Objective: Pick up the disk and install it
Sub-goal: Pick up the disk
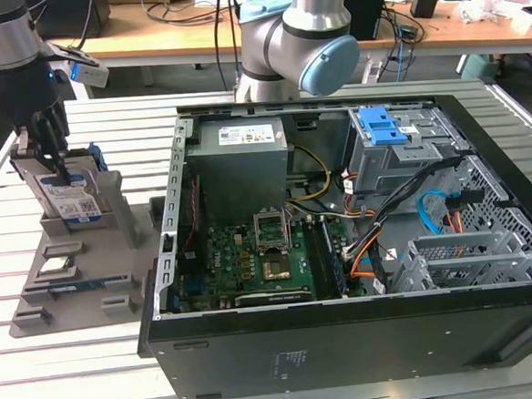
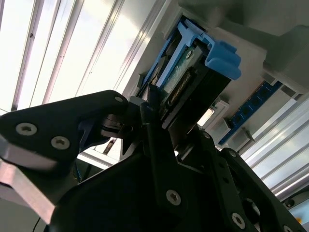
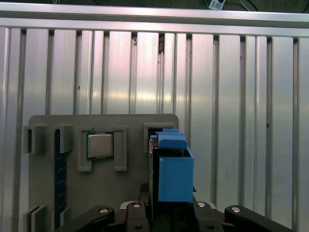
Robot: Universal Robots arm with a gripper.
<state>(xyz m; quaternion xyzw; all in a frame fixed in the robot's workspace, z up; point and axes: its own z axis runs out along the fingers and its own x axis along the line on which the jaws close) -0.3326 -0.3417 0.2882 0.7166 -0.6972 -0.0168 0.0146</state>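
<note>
The disk stands on edge in a slot of the grey holder, at the exterior view's left. It is silver with a white-and-blue label and blue rails. My gripper comes down on its top edge, with the black fingers on either side of it. In the first wrist view the blue rail of the disk sits between the fingers of the gripper. The second wrist view shows the disk from its end, with a finger pressed against its side.
An open computer case lies at the exterior view's right, with a motherboard, a grey power supply and a drive bay with a blue latch. The holder also carries a small square chip and a blue strip.
</note>
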